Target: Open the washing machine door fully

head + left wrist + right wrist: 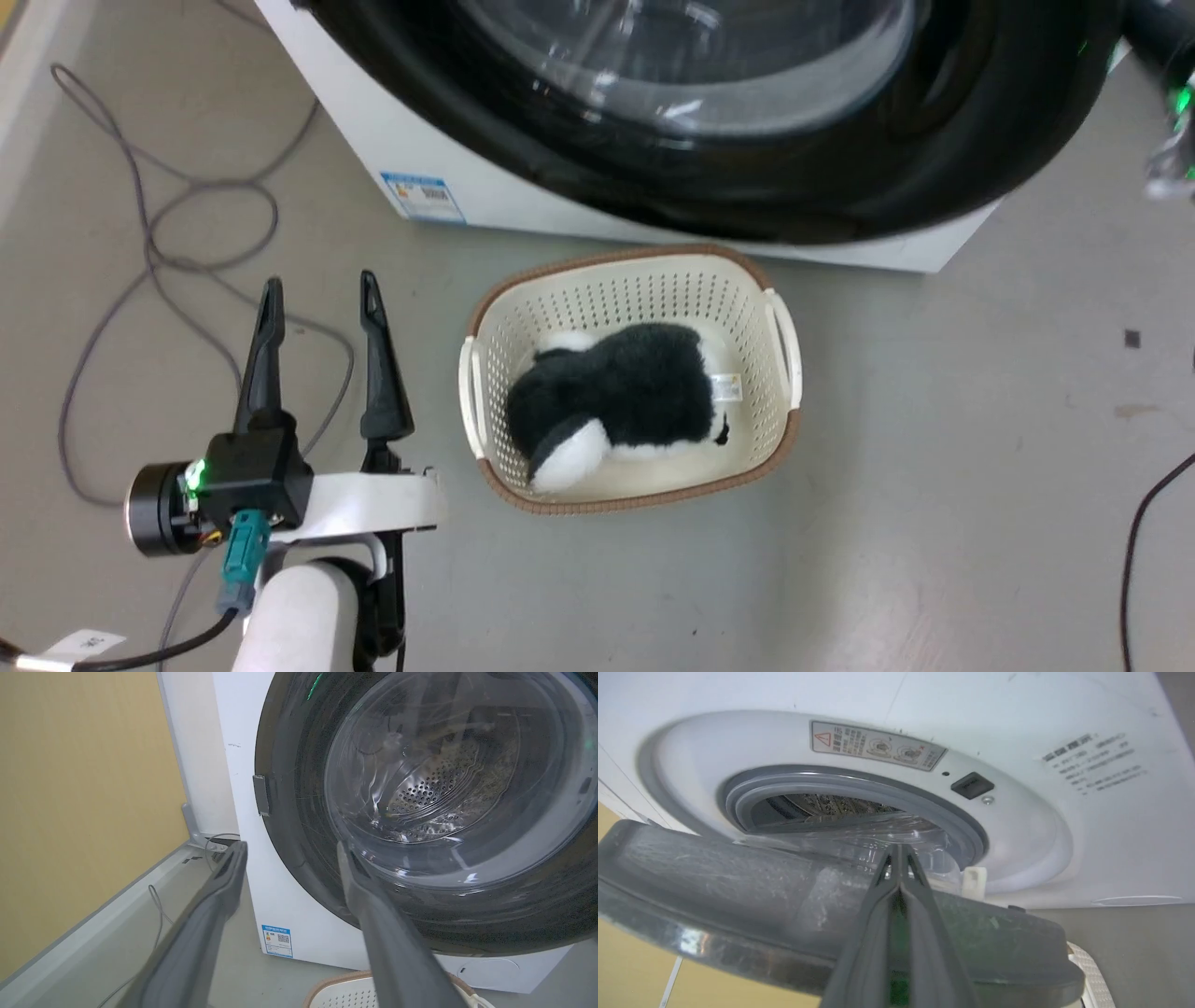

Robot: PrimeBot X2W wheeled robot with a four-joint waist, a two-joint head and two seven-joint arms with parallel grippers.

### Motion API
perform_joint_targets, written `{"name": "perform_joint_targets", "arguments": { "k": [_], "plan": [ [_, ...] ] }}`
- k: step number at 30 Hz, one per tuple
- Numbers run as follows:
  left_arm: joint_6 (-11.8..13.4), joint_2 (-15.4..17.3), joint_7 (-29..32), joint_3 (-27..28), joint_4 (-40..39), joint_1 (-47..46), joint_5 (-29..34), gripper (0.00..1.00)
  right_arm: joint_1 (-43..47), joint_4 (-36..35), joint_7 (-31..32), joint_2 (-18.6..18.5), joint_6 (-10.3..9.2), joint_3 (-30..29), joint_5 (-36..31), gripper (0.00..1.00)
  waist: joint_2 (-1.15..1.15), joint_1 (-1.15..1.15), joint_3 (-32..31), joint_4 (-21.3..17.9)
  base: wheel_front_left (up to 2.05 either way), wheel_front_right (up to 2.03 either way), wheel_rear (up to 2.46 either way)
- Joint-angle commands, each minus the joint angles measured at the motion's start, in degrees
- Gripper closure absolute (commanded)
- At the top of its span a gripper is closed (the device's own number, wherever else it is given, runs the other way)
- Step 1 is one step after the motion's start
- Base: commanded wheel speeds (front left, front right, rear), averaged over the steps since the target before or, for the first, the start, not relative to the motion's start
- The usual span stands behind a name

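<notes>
Grey floor [934, 467], washer [420, 140] ahead. Door [738, 896] stood ajar, swung part-way off the drum mouth [859, 793]. Right gripper [899, 855] was clenched on nothing, tips lying over the door's inner face, probably to push it wider. Left gripper [319, 285] hung spread and idle beside the basket [789, 355], apparently kept out of the swing.

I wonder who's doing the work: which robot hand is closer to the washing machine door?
Right. The right gripper, shut, reaches over the inner side of the washing machine door. The left gripper hangs open over the floor, apart from it.
</notes>
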Motion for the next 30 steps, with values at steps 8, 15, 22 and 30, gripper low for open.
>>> {"name": "perform_joint_targets", "arguments": {
  "k": [8,15,22,30],
  "plan": [
    [-0.79,0.06,-0.30,0.70,0.49,2.59,0.68,0.00,8.54,-6.92,2.44,1.02,0.11,1.24,3.19,1.00,0.00,0.00,-3.79,-1.13,0.00,0.00,0.00],
    [-1.43,0.06,-0.30,1.23,1.01,5.00,1.73,0.00,17.44,-15.20,4.12,0.97,0.11,1.95,5.75,1.00,0.00,0.00,-6.81,-1.39,0.00,0.00,0.00],
    [-1.99,0.22,-0.30,1.50,2.13,7.90,3.03,0.00,28.05,-25.61,5.18,2.01,0.11,3.38,7.79,1.00,0.00,0.00,-10.00,-1.81,0.00,0.00,0.00],
    [-2.42,0.33,-0.30,1.16,3.22,9.68,3.54,0.00,35.18,-33.63,5.80,3.92,0.11,6.50,7.59,1.00,0.00,0.00,-12.26,-1.89,0.00,0.00,0.00]
  ]
}}
